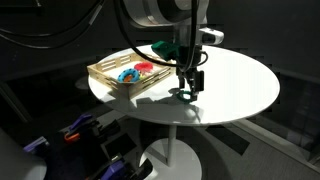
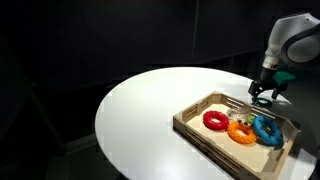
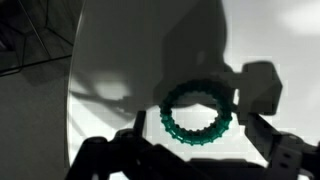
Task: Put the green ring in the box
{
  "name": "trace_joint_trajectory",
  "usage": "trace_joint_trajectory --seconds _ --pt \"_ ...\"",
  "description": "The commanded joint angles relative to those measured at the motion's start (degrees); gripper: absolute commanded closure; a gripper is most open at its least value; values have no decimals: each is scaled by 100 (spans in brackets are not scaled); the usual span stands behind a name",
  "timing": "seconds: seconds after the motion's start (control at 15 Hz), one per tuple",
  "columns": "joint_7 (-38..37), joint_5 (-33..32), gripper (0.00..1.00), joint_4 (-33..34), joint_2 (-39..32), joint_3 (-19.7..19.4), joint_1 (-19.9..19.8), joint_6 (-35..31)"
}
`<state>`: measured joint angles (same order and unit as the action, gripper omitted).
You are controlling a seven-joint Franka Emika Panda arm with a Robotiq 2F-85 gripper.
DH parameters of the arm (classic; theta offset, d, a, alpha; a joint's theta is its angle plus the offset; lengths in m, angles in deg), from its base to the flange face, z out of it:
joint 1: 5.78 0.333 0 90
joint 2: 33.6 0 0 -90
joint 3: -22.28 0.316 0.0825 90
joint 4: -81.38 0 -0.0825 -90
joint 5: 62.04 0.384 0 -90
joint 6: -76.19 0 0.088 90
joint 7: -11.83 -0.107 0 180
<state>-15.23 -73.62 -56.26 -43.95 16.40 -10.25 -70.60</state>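
The gripper [image 3: 196,122] stands low over the table [image 1: 240,90] with its jaws apart, one on each side of the green ring [image 3: 198,112]. Nothing is clamped yet. In the wrist view there looks to be a sliver of bare surface between each of the fingers [image 3: 270,140] and the ring's toothed rim. The ring lies flat on the table just outside the box [image 1: 98,72], close to its wall, so the carry should be short. The grasp is where things could go wrong. If the jaws close off centre, one finger would reach the rim first and push the ring sideways across the smooth top, possibly against the box wall, where it is harder to pick up. The ring is thin and low, so fingers closing a little too high could ride over it and meet on nothing. A pinch across the outside of a round toothed rim (little flat area to bear on) may also let the ring pivot and hang crooked once lifted. It could then catch the box wall on the way over. Inside the box a red ring [image 2: 214,120], an orange ring [image 2: 240,130] and a blue ring [image 2: 266,130] take up most of one long side, so a drop there might land the green one on top of them or let it bounce out. The bare strip along the other long side seems the safer place to release it.
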Motion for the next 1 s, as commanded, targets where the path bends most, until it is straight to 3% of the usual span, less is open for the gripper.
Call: trace_joint_trajectory --seconds 0.0,0.73,0.8,0.93 --pt "47 174 0 115 -90 -108 109 10" --pt "73 283 0 86 -156 -156 128 -77" --pt "68 297 20 86 -163 -156 131 -84" --pt "57 322 32 90 -162 -159 141 -115"
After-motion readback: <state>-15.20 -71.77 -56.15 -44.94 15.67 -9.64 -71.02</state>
